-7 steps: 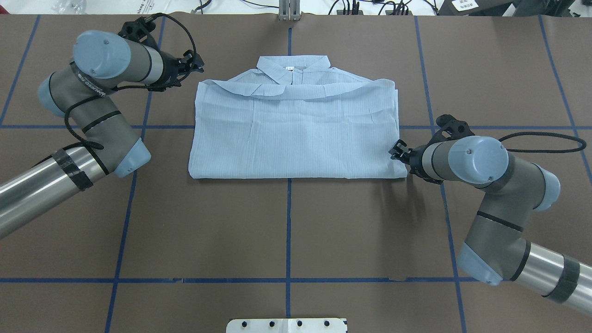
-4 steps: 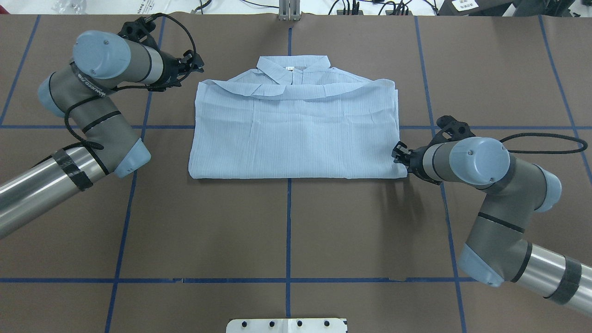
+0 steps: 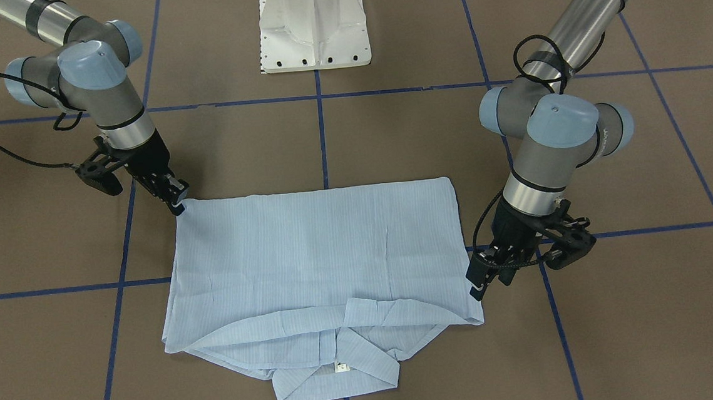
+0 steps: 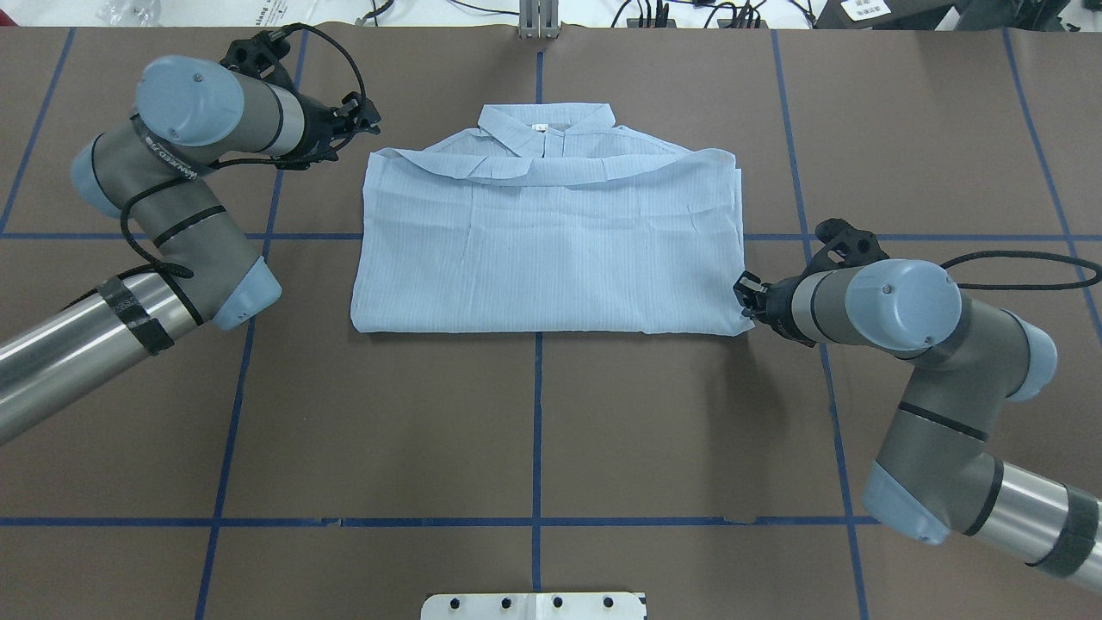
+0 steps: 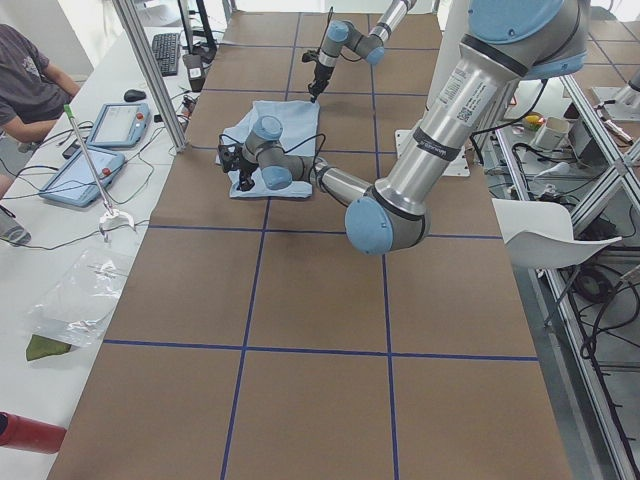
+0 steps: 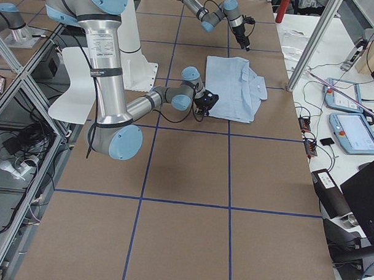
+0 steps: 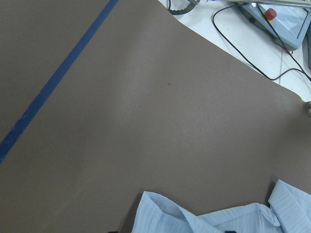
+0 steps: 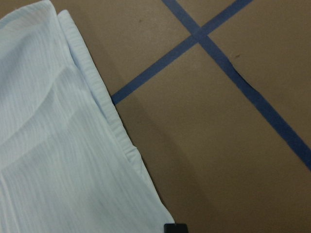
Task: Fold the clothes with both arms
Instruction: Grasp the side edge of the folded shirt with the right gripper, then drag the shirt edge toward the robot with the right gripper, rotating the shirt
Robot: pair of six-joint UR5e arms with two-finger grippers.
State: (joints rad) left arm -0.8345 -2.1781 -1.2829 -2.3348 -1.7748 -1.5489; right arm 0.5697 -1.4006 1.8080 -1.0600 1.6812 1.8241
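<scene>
- Compared with a second ago, we see the black two-finger right gripper (image 4: 746, 295) has slid a little nearer the robot along the right edge of the pale-blue finely striped button-up shirt (image 4: 551, 250). The silver-grey right arm (image 4: 904, 301) has swung slightly outward.
- The silver-grey left arm (image 4: 189, 120) and the body of the shirt lie as they did.
- We find the shirt folded into a flat rectangle in the middle of the brown paper-covered table (image 4: 534, 430), straddling the central blue tape line (image 4: 537, 405).
- Its pointed collar (image 4: 544, 120), with a small white label (image 4: 541, 128), lies on the side far from the robot. A turned-over band of cloth runs just below it.
- The right gripper sits low at the shirt's near right corner, its tip touching the cloth edge in the front-facing view.
- Its fingers are shut, but we cannot tell whether they pinch any cloth. Its wrist camera shows only a black tip beside the corner.
- The black two-finger left gripper (image 4: 366, 118) hangs just beside the shirt's far left corner, apart from the cloth. Its fingers look spread and hold nothing.
- A white pedestal base (image 3: 314, 24) stands at the robot's edge of the table.
- A seated person (image 5: 25, 80) shows at the edge of the left side view.
</scene>
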